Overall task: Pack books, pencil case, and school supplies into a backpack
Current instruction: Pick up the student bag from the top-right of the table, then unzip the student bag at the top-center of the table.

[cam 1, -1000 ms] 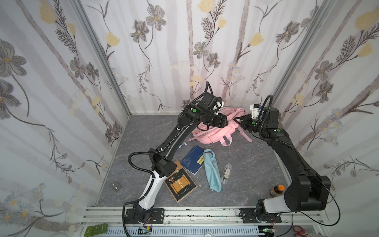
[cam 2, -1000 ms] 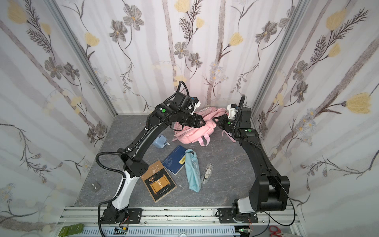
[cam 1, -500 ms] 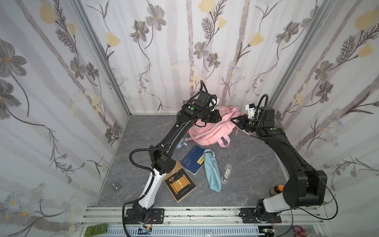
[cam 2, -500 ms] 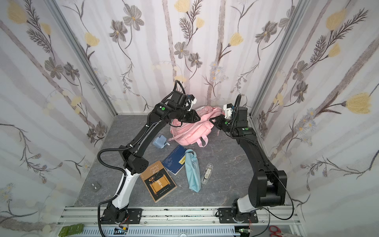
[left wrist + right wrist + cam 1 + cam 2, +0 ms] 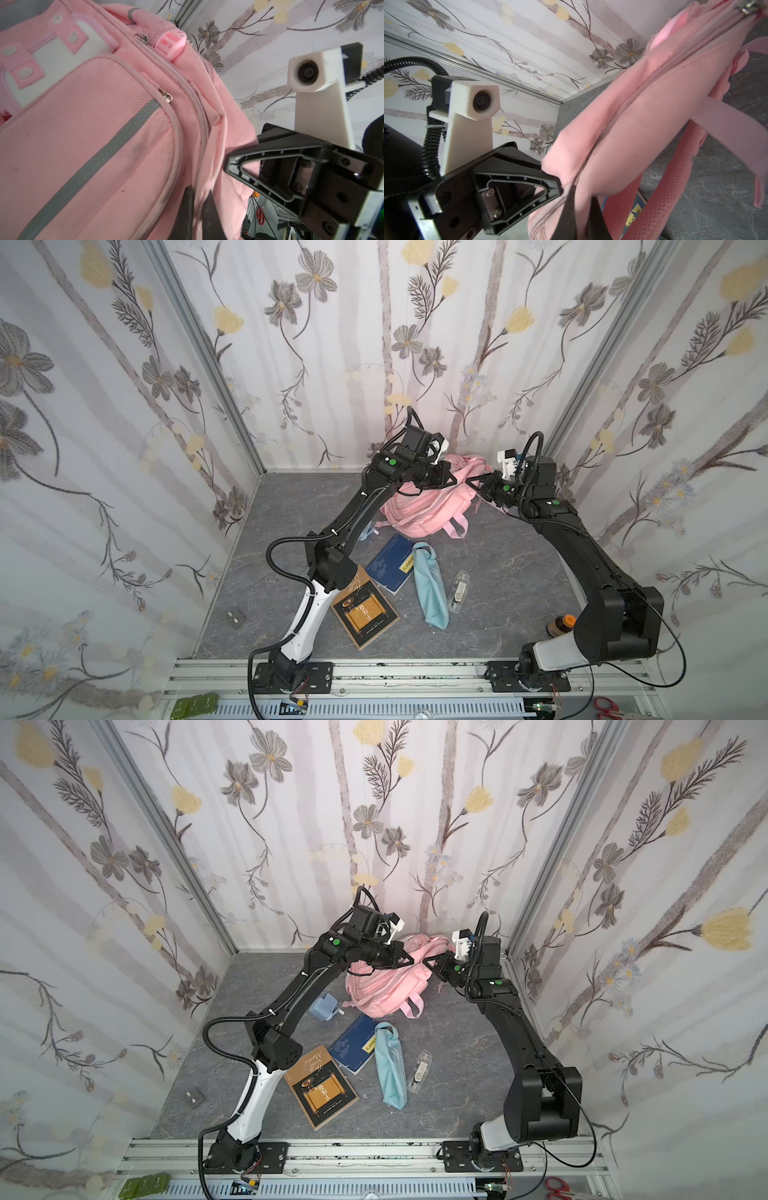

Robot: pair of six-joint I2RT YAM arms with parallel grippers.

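left gripper pinches backpack fabric beside the zip, right gripper pinches the seam facing it, backpack hanging between both; risk: a thin fold could slip from either pinch if the arms pull apart too hard.

The grey marbled bench carries a pink backpack at far centre, with a pale-blue boxy item just left of it. Nearer lie a brown book, a navy book, a light-blue pencil case touching its right edge, and a clear oblong case. A small grey piece sits near-left and an orange-capped bottle near-right.
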